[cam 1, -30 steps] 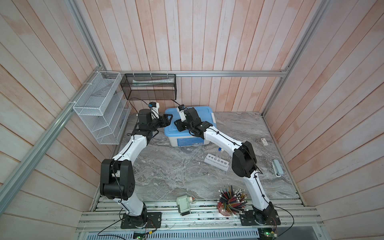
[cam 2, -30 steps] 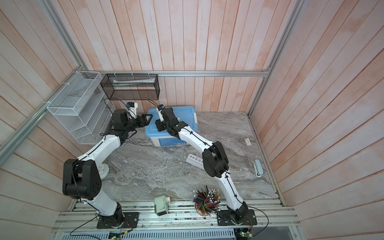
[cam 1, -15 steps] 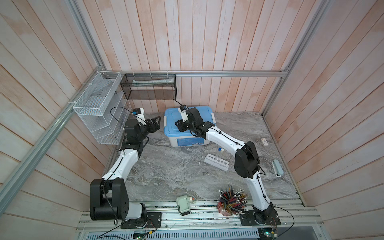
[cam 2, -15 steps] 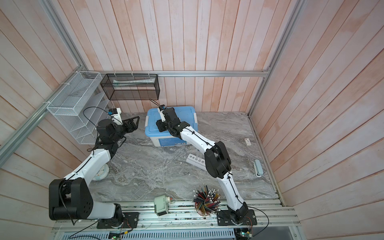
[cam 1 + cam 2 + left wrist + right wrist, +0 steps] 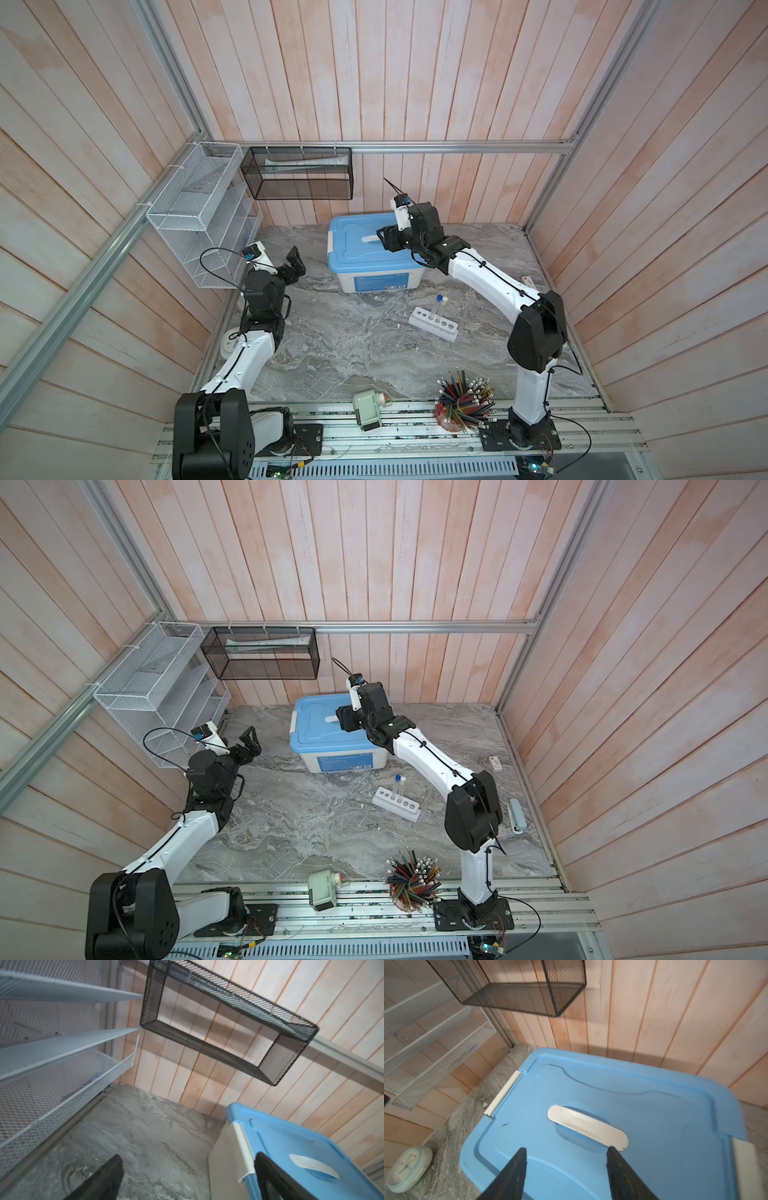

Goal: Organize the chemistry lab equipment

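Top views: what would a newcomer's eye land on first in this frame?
The blue-lidded box at the back of the table, with the right gripper open over its white handle. Next, the white rack mid-table holding two upright capped tubes, and the bristling cup of pencils at the front edge. The left gripper hangs open and empty near the white wire shelves.
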Controlling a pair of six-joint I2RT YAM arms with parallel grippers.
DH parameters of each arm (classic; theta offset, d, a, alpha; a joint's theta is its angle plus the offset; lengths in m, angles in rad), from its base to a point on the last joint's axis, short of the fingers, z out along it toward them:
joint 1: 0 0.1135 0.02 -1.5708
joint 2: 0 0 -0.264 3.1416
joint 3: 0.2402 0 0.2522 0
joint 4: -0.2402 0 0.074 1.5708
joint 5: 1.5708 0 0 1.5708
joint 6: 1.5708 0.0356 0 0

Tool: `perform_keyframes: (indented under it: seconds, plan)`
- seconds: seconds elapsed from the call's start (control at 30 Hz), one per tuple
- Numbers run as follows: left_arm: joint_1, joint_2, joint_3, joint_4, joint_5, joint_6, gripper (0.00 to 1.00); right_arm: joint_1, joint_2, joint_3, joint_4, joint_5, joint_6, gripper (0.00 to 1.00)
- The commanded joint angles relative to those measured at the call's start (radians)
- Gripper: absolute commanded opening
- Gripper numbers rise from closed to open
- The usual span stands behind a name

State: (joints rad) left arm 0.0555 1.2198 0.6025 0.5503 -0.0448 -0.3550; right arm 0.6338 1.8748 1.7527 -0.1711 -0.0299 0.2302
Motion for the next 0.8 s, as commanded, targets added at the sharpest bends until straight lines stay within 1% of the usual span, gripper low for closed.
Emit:
perform_keyframes:
  seconds: [0.0,0.03,0.1,0.17,0.27,0.37,0.43,0.5,0.57,0.7,0.77]
  plan:
    - [0.004,-0.007,-0.070,0.126,-0.111,0.018,1.00,-0.013,-0.124,-0.111,0.078,0.102,-0.031,0.68]
    - [0.004,-0.001,-0.082,0.145,-0.109,0.046,1.00,-0.019,-0.168,-0.165,0.103,0.139,-0.040,0.70]
    - [0.004,0.012,-0.076,0.125,-0.121,0.102,1.00,-0.043,-0.244,-0.268,0.144,0.182,-0.052,0.74]
    - [0.004,0.022,-0.091,0.145,-0.143,0.123,1.00,-0.083,-0.305,-0.359,0.165,0.172,-0.054,0.75]
    - [0.004,0.033,-0.143,0.238,-0.140,0.152,1.00,-0.141,-0.399,-0.482,0.186,0.204,-0.048,0.76]
    - [0.004,0.055,-0.181,0.286,-0.127,0.167,1.00,-0.194,-0.495,-0.620,0.248,0.281,-0.049,0.78]
    - [0.004,0.079,-0.190,0.291,-0.125,0.172,1.00,-0.224,-0.558,-0.716,0.314,0.336,-0.052,0.87]
    - [0.004,0.103,-0.216,0.333,-0.111,0.182,1.00,-0.247,-0.615,-0.817,0.389,0.386,-0.055,0.98]
    - [0.004,0.119,-0.249,0.396,-0.105,0.182,1.00,-0.269,-0.646,-0.896,0.446,0.438,-0.070,0.98]
    - [0.004,0.105,-0.256,0.390,-0.069,0.207,1.00,-0.302,-0.679,-1.037,0.549,0.565,-0.112,0.98]
    - [0.004,0.100,-0.253,0.378,-0.044,0.211,1.00,-0.322,-0.697,-1.114,0.628,0.593,-0.134,0.98]
